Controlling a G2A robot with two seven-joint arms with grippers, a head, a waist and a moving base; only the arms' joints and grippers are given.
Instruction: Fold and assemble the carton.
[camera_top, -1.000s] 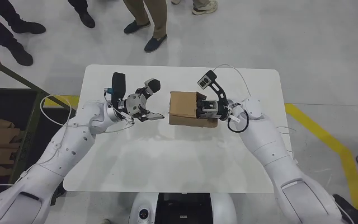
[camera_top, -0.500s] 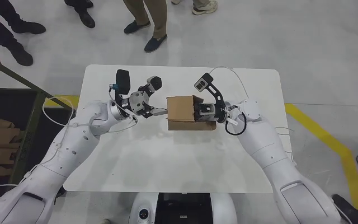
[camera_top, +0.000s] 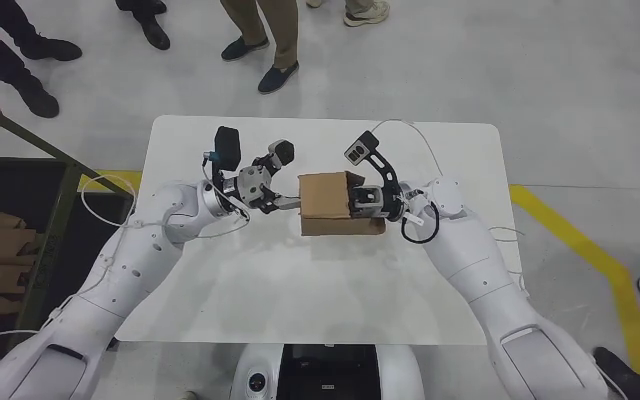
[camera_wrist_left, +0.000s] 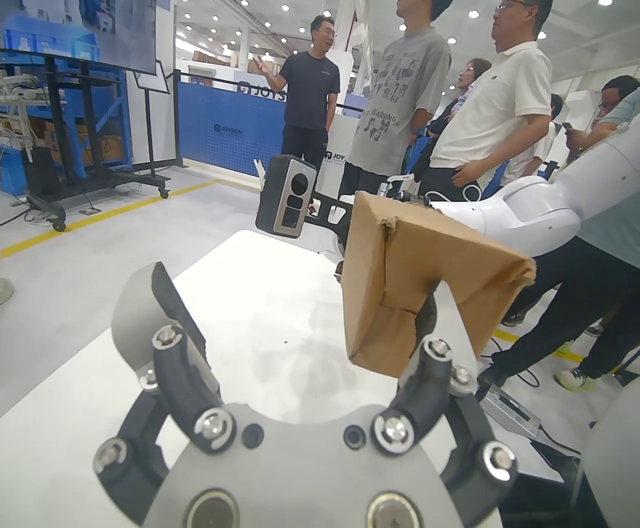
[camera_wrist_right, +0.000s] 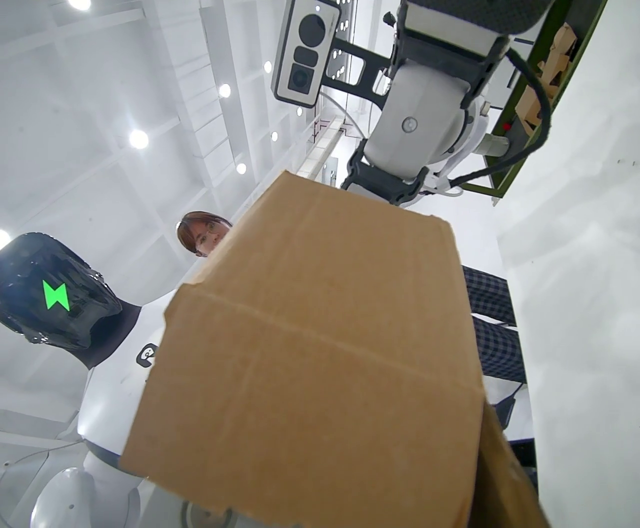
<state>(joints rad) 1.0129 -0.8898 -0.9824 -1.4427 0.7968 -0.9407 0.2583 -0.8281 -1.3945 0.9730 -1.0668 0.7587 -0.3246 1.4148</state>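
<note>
In the top view the carton (camera_top: 332, 198) lies with its long axis running straight from one gripper to the other. The white table (camera_top: 300, 300) beneath it has more bare surface on the carton's near side than on its far side. The carton is held well clear of the table. My left gripper (camera_top: 285, 178) is at the carton's left end with its fingers (camera_top: 283, 152) spread wide: one touches that end face, and the other stands off beyond the carton's far left corner. My right gripper (camera_top: 368, 200) is tucked against the carton's right end, and it is clamped on a wall there. In the left wrist view the spread is plain. One finger is apart from the carton over bare table, while the other lies right against the end flaps (camera_wrist_left: 385, 280), which are folded inward but meet at a ragged seam with one corner gaping. In the right wrist view the carton's broad creased side fills the foreground, and the left arm (camera_wrist_right: 415, 135) sits just past the carton's far end. As I read it, closing those left-end flaps is the step in hand. The left gripper is the nearer one, the carton is dead ahead of it, and any push would travel along the long axis into the right arm, so I'd watch for the carton sliding.
</note>
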